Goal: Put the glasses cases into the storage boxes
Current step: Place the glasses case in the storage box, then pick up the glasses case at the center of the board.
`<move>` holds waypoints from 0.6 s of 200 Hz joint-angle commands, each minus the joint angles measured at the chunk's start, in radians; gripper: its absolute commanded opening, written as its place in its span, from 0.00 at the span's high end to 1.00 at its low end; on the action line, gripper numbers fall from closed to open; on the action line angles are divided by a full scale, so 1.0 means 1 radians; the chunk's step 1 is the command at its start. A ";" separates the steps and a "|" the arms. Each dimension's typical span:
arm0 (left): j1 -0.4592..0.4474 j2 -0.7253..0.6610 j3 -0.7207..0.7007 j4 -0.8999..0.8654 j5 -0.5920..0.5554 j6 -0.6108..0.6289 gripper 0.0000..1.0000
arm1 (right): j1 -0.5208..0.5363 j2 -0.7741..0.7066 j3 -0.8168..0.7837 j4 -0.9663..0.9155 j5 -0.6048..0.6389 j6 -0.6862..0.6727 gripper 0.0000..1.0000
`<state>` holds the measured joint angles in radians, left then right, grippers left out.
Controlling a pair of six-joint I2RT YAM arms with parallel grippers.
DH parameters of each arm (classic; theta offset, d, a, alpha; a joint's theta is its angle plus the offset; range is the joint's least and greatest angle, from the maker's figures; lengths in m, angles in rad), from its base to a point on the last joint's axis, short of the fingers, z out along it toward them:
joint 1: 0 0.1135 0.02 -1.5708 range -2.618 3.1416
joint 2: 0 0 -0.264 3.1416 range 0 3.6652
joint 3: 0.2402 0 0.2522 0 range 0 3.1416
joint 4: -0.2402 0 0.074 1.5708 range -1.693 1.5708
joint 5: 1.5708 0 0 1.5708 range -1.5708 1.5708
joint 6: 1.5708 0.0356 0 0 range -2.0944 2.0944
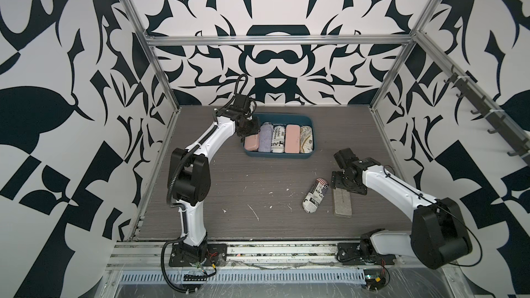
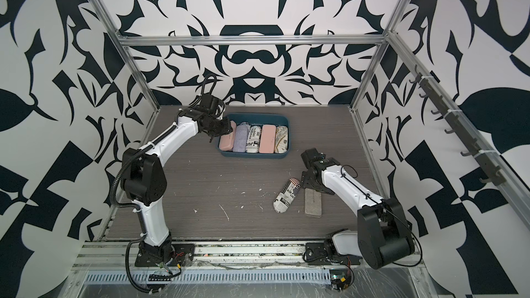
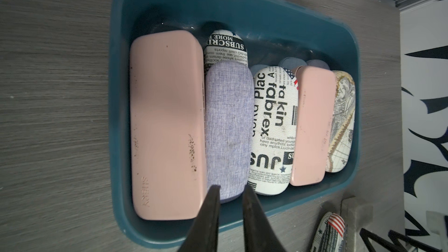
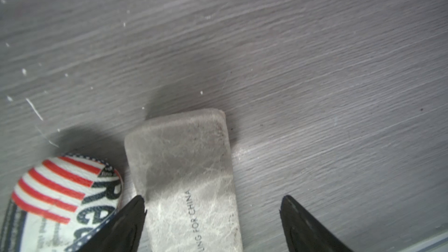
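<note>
A dark teal tray [image 1: 284, 116] [image 3: 242, 3] sits toward the far middle of the grey tabletop [image 1: 243, 196]. Five glasses cases lie side by side in it as a top layer. From the left arm's side across, they are a pink case [image 1: 251, 143] [image 3: 167, 122], a lavender case [image 1: 265, 139] [image 3: 228, 129], a newspaper-print case [image 1: 278, 139] [image 3: 271, 129], a second pink case [image 1: 292, 138] [image 3: 312, 124] and a map-print case [image 1: 306, 139] [image 3: 341, 122]. The left wrist view shows more cases under them: another newspaper-print end [image 3: 225, 47] and rounded blue ends [image 3: 288, 63] poke out from beneath.

The left claw [image 3: 230, 187] [image 1: 247, 130] hangs over the tray's left end. Its fingers [image 3: 211, 214] are a narrow gap apart, with nothing between them.

Two cases are still on the tabletop, nearer the right arm and well apart from the tray. They are a newspaper-print case with a flag [image 1: 315, 195] [image 2: 287, 195] [image 4: 65, 190] and a grey felt case [image 1: 342, 204] [image 2: 313, 203] [image 4: 184, 156]. They lie just beside each other, the flag one tilted toward the felt one at its far end.

The right claw [image 4: 213, 202] is spread wide over the far end of the grey felt case, one finger on each side. One finger [image 4: 132, 216] is in the gap between the two cases. The other [image 4: 300, 224] stands clear of the felt case over bare tabletop, so the case is not gripped.
</note>
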<state>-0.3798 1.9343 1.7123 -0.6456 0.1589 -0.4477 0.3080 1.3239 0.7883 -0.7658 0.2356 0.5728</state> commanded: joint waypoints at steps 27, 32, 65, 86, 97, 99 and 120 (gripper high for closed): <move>0.000 -0.074 -0.019 0.030 0.046 -0.005 0.75 | 0.010 -0.046 -0.078 0.052 -0.104 0.047 0.09; 0.000 -0.076 -0.022 0.034 0.049 -0.005 0.75 | 0.009 -0.042 -0.083 0.063 -0.122 0.053 0.09; -0.001 -0.095 -0.026 0.039 0.054 -0.005 0.75 | 0.009 0.002 -0.113 0.111 -0.150 0.069 0.10; 0.000 -0.108 -0.029 0.038 0.051 -0.005 0.75 | 0.009 0.019 -0.104 0.115 -0.134 0.056 0.25; -0.001 -0.115 -0.034 0.040 0.057 -0.006 0.74 | 0.012 0.023 -0.088 0.103 -0.112 0.050 0.35; -0.001 -0.117 -0.034 0.040 0.057 -0.007 0.74 | 0.012 0.024 -0.084 0.100 -0.107 0.048 0.36; -0.001 -0.138 -0.047 0.041 0.063 -0.006 0.73 | 0.024 0.011 -0.022 0.042 -0.018 0.024 0.49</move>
<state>-0.3798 1.8458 1.6901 -0.6128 0.2035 -0.4488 0.3168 1.3445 0.6884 -0.6773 0.1215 0.6136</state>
